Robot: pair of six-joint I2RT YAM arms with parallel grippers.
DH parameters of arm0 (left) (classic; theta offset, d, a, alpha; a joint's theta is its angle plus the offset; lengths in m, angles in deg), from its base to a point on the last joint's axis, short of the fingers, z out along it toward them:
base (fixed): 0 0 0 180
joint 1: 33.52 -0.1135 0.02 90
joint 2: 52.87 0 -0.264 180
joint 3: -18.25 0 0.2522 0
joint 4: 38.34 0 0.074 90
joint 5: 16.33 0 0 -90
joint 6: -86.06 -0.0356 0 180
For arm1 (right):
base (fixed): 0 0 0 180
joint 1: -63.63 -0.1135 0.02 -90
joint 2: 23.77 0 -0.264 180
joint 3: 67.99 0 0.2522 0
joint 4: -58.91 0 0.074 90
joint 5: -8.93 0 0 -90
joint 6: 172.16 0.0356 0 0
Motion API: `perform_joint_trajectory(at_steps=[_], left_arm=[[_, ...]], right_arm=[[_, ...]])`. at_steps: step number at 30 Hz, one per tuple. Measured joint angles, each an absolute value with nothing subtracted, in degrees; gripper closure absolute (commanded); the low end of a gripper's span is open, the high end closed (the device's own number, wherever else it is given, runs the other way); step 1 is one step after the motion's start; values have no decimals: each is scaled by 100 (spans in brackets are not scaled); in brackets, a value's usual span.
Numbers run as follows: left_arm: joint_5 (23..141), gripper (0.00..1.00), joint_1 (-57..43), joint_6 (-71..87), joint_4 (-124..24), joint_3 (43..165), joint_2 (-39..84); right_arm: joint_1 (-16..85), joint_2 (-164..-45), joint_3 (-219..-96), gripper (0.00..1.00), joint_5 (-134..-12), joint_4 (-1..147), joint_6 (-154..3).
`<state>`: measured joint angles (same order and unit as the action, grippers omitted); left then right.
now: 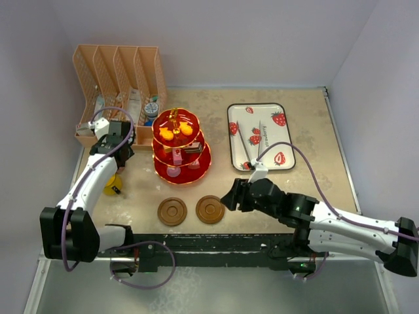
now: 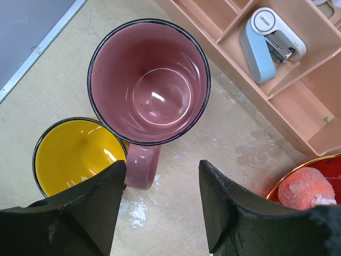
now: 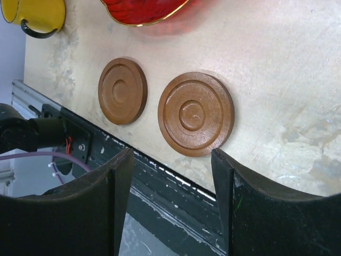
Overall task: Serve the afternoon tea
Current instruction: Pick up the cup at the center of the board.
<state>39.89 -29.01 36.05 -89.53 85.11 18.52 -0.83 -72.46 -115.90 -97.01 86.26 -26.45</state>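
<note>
Overhead: three-tier stand (image 1: 181,147) mid tabletop (image 1: 216,116), sweets (image 1: 167,135) on its tiers, too small to count. Two coasters (image 1: 172,212) sit in front, likely one per mug.

Left wrist: left end effector (image 2: 162,168) spread, handle of the one pink mug (image 2: 149,80) between its fingers, nothing pinched yet. Probably lined up for a handle grab. One yellow mug (image 2: 74,154) just beside.

Right wrist: right end effector (image 3: 171,160) spread, empty, beside the nearer coaster, maybe waiting there.

One finger of the left gripper (image 2: 162,176) covers the near part of the yellow mug (image 2: 74,154), and the red translucent gold-rimmed stand (image 2: 327,162), right of the fingers, is cut off by the frame edge.
</note>
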Motion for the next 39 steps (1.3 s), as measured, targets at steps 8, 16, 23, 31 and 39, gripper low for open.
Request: perform_joint_trajectory(at_steps=[8, 16, 23, 31, 39], left_arm=[[3858, 48, -2901, 3742, -8872, 8481, 1918], [3729, 54, -2903, 3742, -8862, 8476, 2226], [3781, 67, -2903, 3734, -8809, 8470, 2300], [4122, 65, -2903, 3699, -8580, 8326, 2298], [4249, 61, -2903, 3753, -8252, 7958, 2215]], right_arm=[[-83, -6697, -11264, 37, -9703, 8811, -2219], [-83, -6725, -11234, 37, -9705, 8894, -2016], [-83, -7099, -11290, 37, -9705, 9017, -2062], [-83, -7101, -11290, 37, -9705, 8995, -2058], [-83, -7108, -11290, 37, -9703, 8995, -2053]])
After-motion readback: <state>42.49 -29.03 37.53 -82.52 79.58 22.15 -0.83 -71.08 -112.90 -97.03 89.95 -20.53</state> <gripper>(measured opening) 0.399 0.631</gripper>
